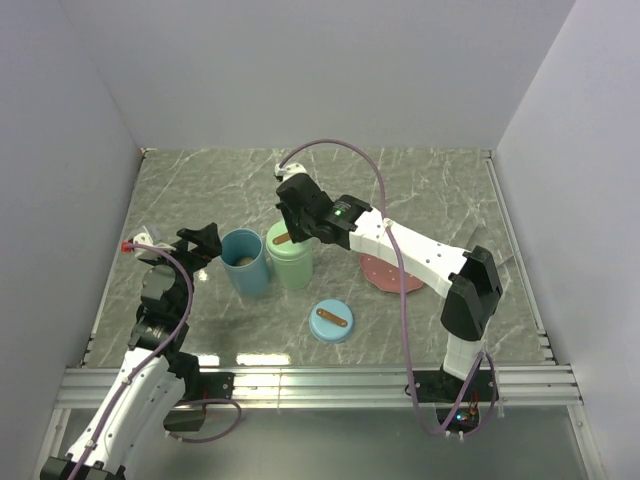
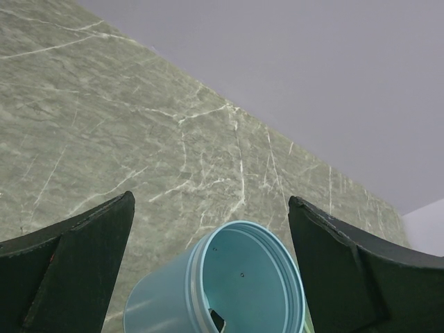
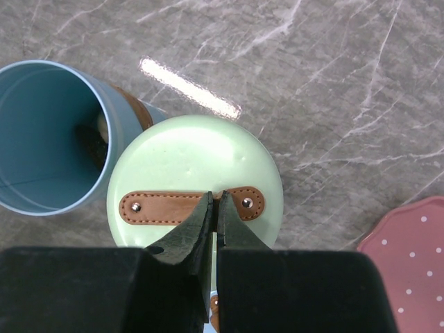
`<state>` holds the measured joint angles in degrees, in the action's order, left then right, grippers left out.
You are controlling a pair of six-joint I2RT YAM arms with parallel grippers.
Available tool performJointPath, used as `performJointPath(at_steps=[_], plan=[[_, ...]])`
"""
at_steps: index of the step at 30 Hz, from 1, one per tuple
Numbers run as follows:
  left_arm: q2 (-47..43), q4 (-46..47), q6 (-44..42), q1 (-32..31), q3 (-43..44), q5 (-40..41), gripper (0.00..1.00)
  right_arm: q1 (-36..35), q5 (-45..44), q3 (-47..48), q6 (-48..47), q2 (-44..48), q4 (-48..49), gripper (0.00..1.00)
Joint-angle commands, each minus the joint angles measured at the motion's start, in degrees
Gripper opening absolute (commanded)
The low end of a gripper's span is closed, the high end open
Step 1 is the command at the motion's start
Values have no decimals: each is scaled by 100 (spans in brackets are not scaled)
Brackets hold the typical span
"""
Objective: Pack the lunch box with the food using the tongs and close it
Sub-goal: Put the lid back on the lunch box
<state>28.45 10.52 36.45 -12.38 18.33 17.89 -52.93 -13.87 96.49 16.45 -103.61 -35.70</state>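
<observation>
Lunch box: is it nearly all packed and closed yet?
Nearly. The green lid is on its pot, with the jaws of the right gripper shut at the strap. The blue pot holds food but stands open; the blue lid lies on the table, still to go on.

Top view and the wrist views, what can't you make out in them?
Blue container, contents: right wrist view, shaded by its own wall.
Pink plate: top view, mostly under the right arm.
Strap on the green lid: right wrist view, the shut right gripper covers its middle.
Tongs: in no view.
</observation>
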Motion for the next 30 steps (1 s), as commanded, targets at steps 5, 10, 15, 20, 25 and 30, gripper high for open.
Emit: performJointPath(at_steps=[5, 10, 15, 20, 25, 30], plan=[[-102, 231, -50, 17, 66, -66, 99, -42, -81, -191, 51, 227, 81, 0], [-85, 257, -50, 17, 57, -84, 99, -121, -291, -350, 113, 307, 125, 0], [-67, 275, -41, 16, 48, -119, 99, -218, -459, -315, 104, 193, 108, 0], [-67, 275, -41, 17, 48, -110, 99, -323, -730, -95, 113, -1, -94, 0], [-76, 284, -41, 17, 39, -119, 99, -447, -872, -69, 131, -19, -156, 0], [-32, 301, -41, 17, 48, -154, 99, -526, -942, -60, 148, -106, -165, 0]])
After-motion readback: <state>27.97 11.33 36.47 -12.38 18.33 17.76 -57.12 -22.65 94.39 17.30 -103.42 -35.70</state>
